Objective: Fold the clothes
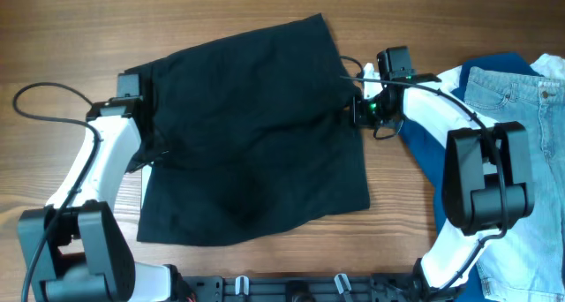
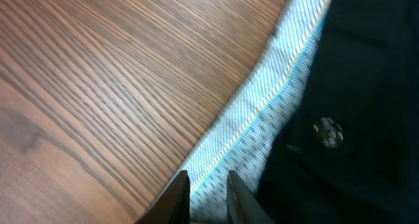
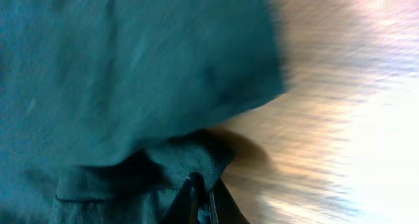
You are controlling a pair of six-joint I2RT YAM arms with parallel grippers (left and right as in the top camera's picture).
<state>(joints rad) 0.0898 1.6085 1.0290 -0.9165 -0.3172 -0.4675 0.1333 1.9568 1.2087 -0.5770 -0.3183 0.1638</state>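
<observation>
Black shorts [image 1: 256, 134]: L end effector [image 2: 208, 196] at 9 o'clock, R end effector [image 3: 201, 201] at 3, only R pinching an edge; shallow bites may slip.

Black shorts [image 1: 252, 134] spread flat (white lining showing), table centre.

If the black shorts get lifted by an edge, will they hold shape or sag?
Probably sag: the black shorts lie flat with soft wrinkles. Pushed, they would likely bunch, as the edge crumples by the right fingers.
</observation>
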